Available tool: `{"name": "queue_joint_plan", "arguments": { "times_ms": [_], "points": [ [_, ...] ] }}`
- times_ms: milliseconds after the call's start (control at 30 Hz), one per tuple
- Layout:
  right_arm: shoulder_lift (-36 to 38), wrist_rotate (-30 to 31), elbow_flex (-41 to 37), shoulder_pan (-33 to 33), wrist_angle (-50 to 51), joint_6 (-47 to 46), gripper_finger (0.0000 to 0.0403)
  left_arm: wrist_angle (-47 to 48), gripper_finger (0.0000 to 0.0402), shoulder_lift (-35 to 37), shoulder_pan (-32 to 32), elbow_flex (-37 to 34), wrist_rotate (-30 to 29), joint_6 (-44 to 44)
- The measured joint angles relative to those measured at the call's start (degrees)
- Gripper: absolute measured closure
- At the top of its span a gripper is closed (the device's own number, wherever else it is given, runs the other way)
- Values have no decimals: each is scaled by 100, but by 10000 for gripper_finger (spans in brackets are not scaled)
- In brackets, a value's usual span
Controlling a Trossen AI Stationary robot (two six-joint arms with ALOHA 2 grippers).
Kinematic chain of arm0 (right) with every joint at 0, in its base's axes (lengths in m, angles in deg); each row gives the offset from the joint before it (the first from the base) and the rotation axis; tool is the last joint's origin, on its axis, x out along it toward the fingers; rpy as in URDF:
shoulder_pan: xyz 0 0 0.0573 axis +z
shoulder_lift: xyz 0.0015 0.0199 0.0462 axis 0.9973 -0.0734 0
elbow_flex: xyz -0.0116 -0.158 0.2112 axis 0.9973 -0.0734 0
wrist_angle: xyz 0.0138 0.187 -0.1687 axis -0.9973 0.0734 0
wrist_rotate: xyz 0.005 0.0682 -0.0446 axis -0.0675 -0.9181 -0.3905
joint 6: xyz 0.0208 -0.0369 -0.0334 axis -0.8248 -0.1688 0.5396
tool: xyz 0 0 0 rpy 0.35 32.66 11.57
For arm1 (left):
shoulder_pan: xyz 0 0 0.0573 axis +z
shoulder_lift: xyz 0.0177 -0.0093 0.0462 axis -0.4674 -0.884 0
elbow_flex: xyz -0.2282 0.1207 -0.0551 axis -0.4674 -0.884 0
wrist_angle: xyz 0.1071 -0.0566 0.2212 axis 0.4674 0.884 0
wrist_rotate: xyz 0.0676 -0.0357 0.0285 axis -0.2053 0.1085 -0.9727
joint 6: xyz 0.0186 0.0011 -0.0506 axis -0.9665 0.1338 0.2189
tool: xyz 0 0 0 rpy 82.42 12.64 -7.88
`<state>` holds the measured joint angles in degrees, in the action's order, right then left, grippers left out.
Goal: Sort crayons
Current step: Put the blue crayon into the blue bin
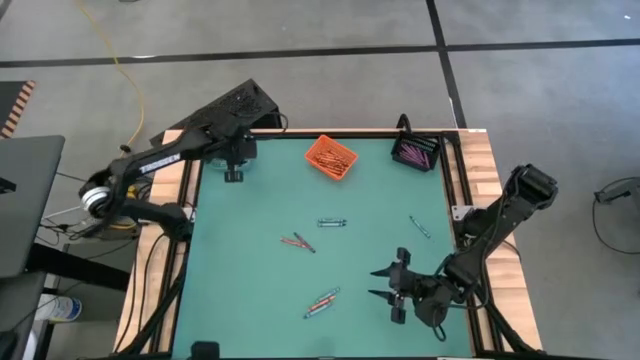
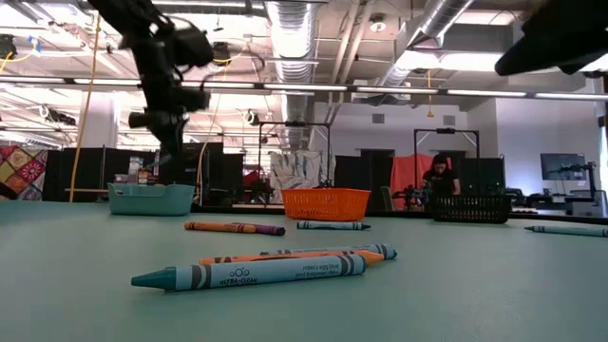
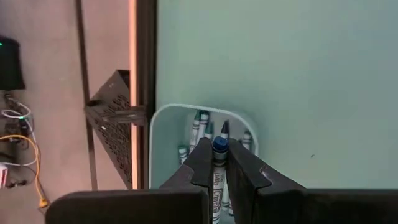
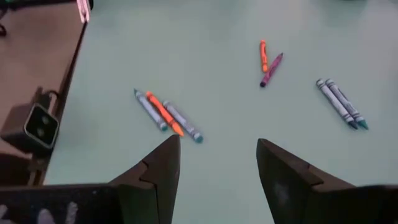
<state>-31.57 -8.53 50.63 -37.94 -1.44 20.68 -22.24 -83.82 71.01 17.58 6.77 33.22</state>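
Left gripper (image 3: 219, 163) pinched on a blue paper-wrapped crayon (image 3: 219, 149) over the rounded teal bin (image 3: 163, 124), right gripper (image 4: 217, 163) wide apart, empty, above loose waxy crayons (image 4: 166, 116) on smooth green mat (image 1: 250, 260).

Desk (image 1: 250, 290): smooth matt teal mat; bare wood rails at frame edges. Crayons (image 2: 249, 274): waxy tips, paper wrappers with printed labels, low sheen. Teal bin (image 3: 163, 124), lower centre of left wrist frame: smooth plastic wall. Orange bin (image 1: 331, 157) and black bin (image 1: 416, 152), upper centre and upper right: mesh-like plastic. Fingers (image 4: 158, 171): dark matt plastic, faintly textured.
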Motion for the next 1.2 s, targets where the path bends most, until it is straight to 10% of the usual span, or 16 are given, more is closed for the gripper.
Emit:
{"name": "queue_joint_plan", "arguments": {
  "times_ms": [433, 867, 1200],
  "points": [
    [-2, 107, -2, -33, -355, -2, 200, -613, 382, -1845, 419, -4, -1122, -379],
    [-4, 107, -2, -22, -294, -5, 200, -852, 275, -1663, 268, -4, -1453, -164],
    [7, 38, -5, -346, 2994, -2409, 219, -951, 261, -674, -948, -2, -819, 651]
  ]
}}
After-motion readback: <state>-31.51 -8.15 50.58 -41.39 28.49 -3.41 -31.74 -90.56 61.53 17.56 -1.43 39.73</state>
